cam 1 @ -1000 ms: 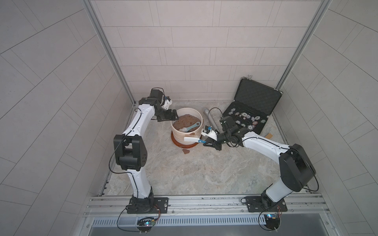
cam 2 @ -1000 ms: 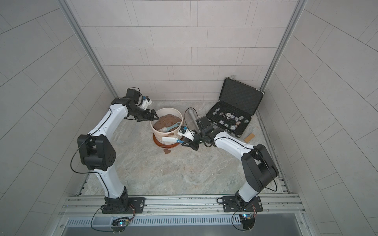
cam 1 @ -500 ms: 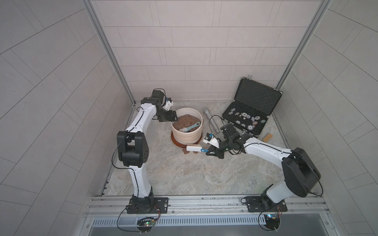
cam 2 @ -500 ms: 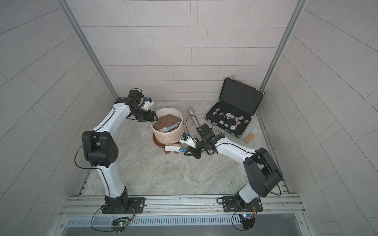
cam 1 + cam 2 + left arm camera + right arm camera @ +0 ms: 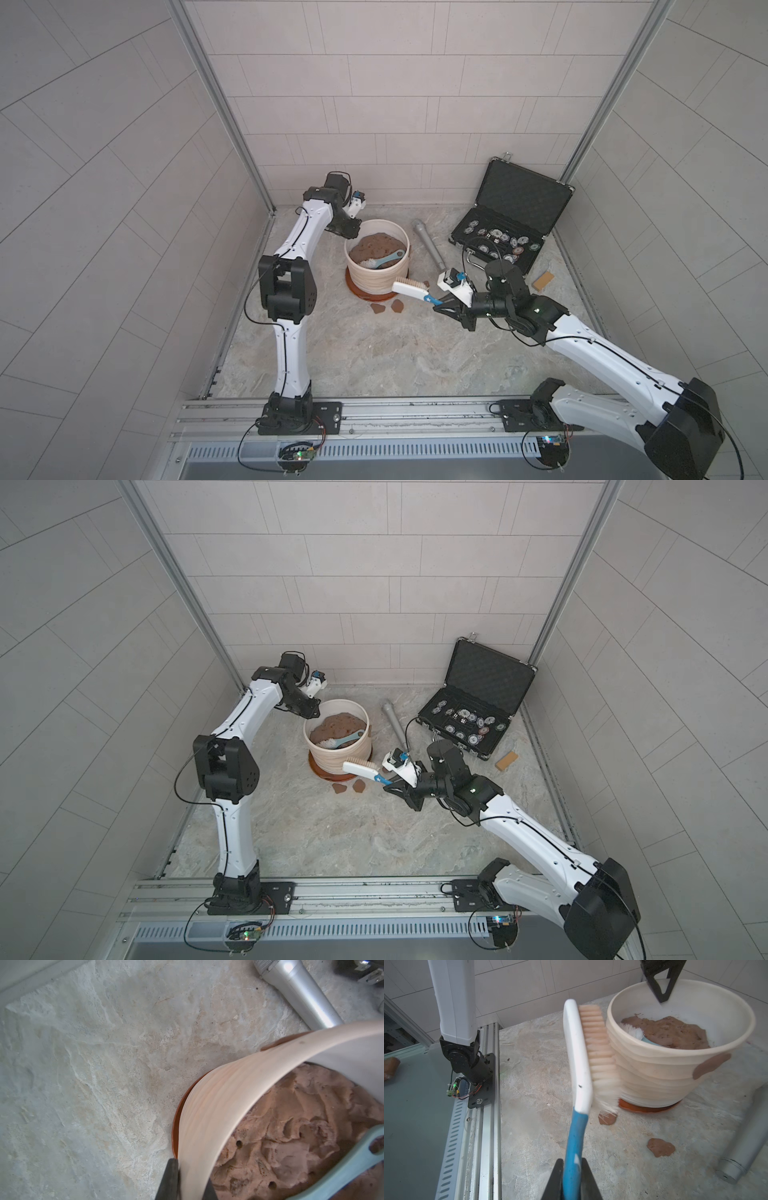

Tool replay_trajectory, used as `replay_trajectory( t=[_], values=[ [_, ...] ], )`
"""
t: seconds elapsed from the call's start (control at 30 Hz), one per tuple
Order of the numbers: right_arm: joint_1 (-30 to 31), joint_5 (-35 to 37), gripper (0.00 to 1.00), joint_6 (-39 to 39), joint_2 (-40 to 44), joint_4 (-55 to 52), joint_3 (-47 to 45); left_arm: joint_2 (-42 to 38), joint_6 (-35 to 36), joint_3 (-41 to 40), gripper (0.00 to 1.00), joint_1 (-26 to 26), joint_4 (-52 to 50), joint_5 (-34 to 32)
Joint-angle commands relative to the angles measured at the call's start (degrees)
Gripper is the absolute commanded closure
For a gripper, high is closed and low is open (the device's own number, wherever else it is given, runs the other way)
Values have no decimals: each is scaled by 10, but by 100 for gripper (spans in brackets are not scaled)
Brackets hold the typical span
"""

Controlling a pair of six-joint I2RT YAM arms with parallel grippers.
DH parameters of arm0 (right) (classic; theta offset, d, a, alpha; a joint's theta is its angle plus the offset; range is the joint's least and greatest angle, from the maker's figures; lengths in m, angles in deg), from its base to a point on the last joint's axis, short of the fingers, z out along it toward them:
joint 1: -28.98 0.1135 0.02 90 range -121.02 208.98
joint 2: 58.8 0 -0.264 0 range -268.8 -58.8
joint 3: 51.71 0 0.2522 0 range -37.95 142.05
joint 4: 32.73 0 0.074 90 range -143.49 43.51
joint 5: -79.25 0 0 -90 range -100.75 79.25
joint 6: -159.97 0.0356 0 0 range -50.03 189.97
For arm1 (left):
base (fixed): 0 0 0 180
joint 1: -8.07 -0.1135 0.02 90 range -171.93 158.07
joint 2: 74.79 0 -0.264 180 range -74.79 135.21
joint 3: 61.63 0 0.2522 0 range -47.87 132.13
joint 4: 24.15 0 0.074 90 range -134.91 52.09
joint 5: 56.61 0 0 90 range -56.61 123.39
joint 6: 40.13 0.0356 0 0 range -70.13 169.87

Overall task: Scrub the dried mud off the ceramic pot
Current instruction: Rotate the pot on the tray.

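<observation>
The cream ribbed ceramic pot [image 5: 376, 272] [image 5: 336, 750] stands on its orange saucer [image 5: 352, 286], filled with brown soil. My left gripper [image 5: 351, 230] [image 5: 190, 1184] is shut on the pot's far rim [image 5: 218, 1105], one finger outside and one inside. My right gripper [image 5: 442, 305] [image 5: 572, 1178] is shut on the blue handle of a white scrub brush [image 5: 409, 287] [image 5: 579, 1053], whose bristles press against the pot's side. One dried mud patch [image 5: 710, 1066] sticks to the pot wall. Two flakes [image 5: 378, 308] [image 5: 660, 1147] lie on the floor by the saucer.
A light-blue dish brush [image 5: 384, 262] lies in the pot on the soil. A silver microphone [image 5: 428, 245] lies right of the pot. An open black case [image 5: 507, 220] of chips and a tan block [image 5: 543, 281] sit farther right. The mounting rail [image 5: 374, 415] runs along the front.
My left gripper's jaws have closed onto the pot's rim. My right gripper has carried the brush a little forward and to the right along the pot's side.
</observation>
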Motion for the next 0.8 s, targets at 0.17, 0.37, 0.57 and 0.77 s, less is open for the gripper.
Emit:
replay_trajectory(
  t=[0.17, 0.37, 0.57, 0.77],
  values=[
    [-2, 32, 100, 18, 20, -23, 18, 46, 141, 84, 100, 10, -20, 33],
    [-2, 34, 100, 17, 24, -35, 31, 64, 258, 113, 100, 9, -51, 102],
    [-2, 23, 100, 18, 22, -45, 40, 80, 343, 151, 98, 7, -85, 154],
    [-1, 13, 100, 32, 22, -25, 34, 68, 289, 175, 57, 2, -45, 152]
  ],
)
